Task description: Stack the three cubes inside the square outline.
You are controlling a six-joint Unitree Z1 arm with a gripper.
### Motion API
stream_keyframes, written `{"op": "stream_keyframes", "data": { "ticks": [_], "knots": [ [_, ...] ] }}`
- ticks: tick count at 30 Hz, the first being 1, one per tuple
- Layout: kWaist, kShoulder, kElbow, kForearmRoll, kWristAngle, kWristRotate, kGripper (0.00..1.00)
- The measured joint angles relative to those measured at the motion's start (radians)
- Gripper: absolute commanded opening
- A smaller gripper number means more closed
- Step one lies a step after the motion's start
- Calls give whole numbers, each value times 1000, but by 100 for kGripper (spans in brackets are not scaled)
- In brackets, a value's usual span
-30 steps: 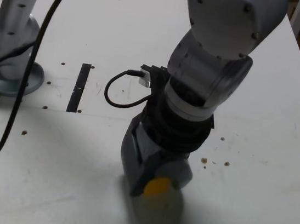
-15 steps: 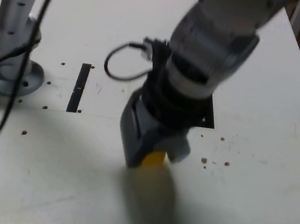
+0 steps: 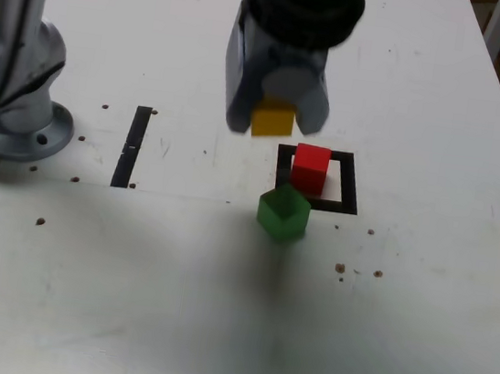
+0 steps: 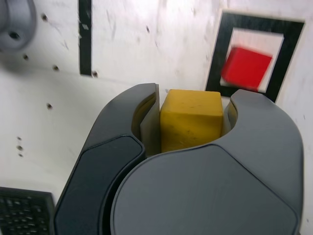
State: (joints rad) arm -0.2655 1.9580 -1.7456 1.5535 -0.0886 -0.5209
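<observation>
White and scuffed, the worktop (image 3: pixel 162 295) stretches under everything. Above it hangs the grey and black hand (image 3: pixel 276 117), a little blurred in the exterior view. It is closed on the yellow cube (image 4: pixel 190 120), one jaw against either side, and holds the cube up off the surface. At the exterior view's left stands a round metal base (image 3: pixel 22 134). The wrist view also catches part of a black thing like a keyboard (image 4: pixel 25 213).

Next in size comes the thick black square outline (image 3: pixel 349 183) with its white middle, and to the exterior view's left of it lies a narrow black strip (image 3: pixel 132 147). The red cube (image 3: pixel 310 169) sits within the outline, off centre and turned a bit, overlapping the inner edge of the border in the wrist view. The green cube (image 3: pixel 283 213) shows at the outline's near left corner in the exterior view, hiding that corner. Smallest are the brown specks (image 3: pixel 41 221) dotted around.
</observation>
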Motion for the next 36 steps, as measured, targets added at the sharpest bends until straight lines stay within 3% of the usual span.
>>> {"op": "stream_keyframes", "data": {
  "ticks": [6, 20, 36],
  "knots": [
    [80, 21, 40, -19, -2, 211, 23],
    [121, 77, 69, -167, -40, 294, 23],
    [170, 135, 31, -194, -45, 364, 23]
  ]
}}
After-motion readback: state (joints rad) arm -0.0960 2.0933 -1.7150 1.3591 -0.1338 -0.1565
